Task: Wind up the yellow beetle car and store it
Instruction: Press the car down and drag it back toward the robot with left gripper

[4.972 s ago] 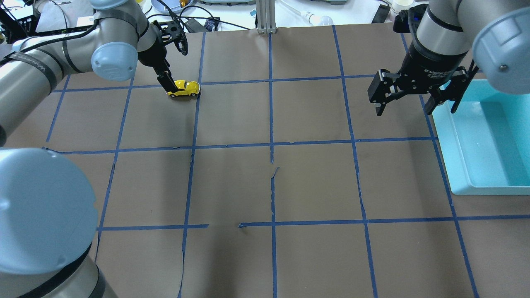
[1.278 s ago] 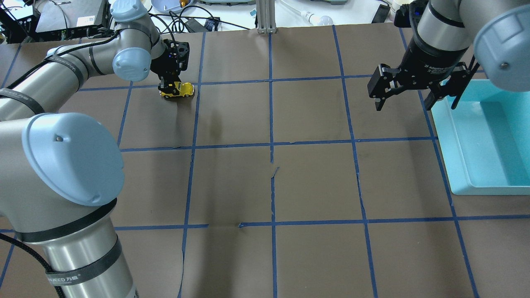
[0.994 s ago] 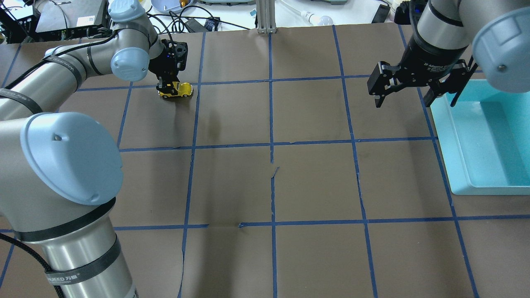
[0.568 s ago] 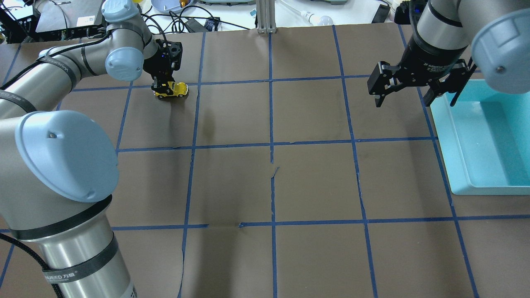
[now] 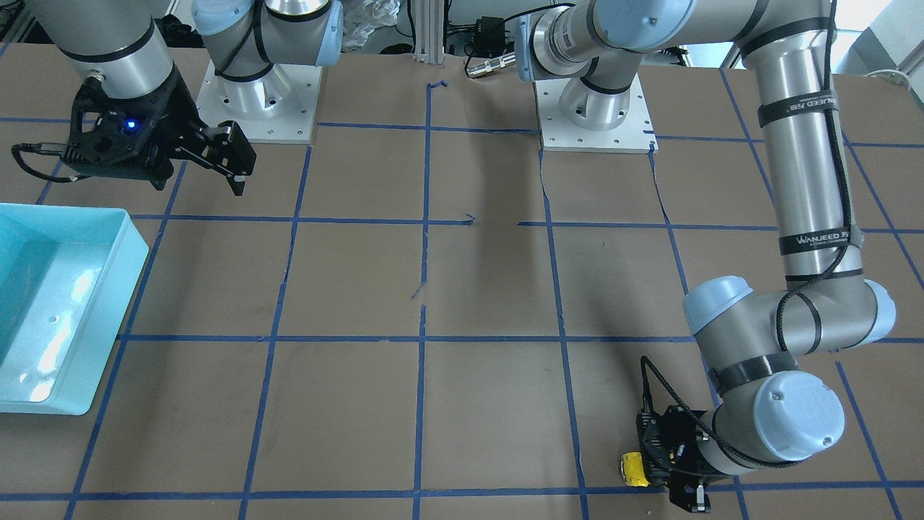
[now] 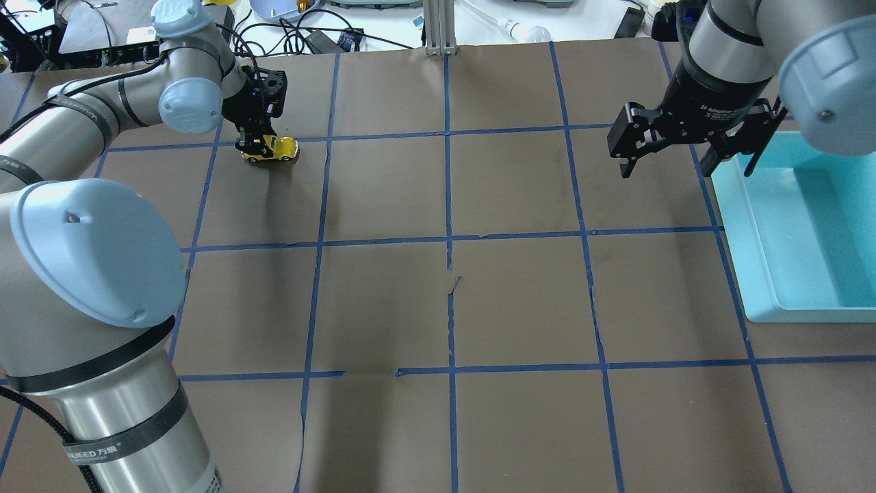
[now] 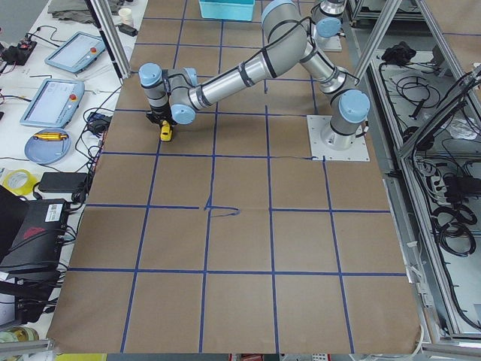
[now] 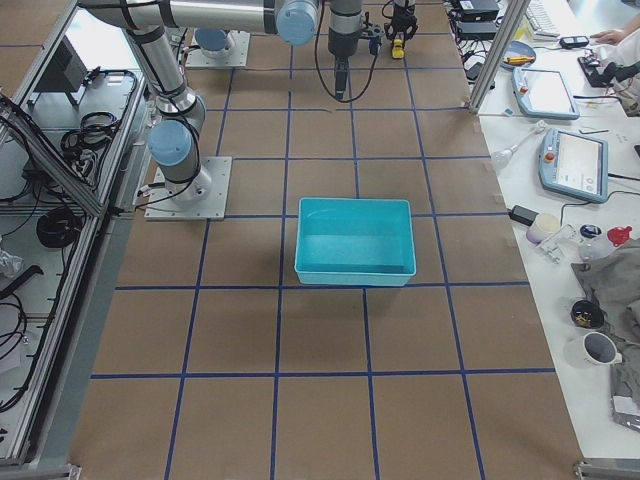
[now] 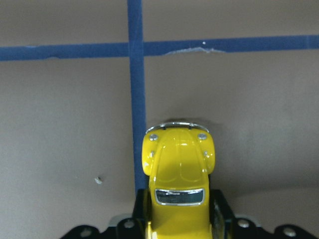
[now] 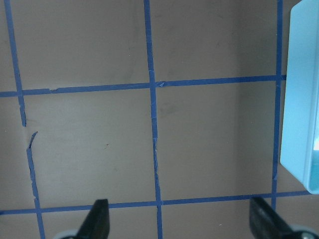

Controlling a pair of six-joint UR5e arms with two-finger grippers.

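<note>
Pinching the yellow beetle car [image 6: 274, 148] by its flanks, wheels down on the surface [image 6: 520, 301], the left tool [image 6: 252, 145] looks set for a pull-back wind — right tool [image 10: 182, 221] hangs spread wide beside the teal bin [image 6: 821, 233].

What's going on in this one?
The left gripper is shut on the yellow beetle car toward the far left of the table. The car sits low at the brown paper, apparently on its wheels. The right gripper hangs open above the table beside the teal bin, holding nothing. The car is not yet in the bin.
</note>
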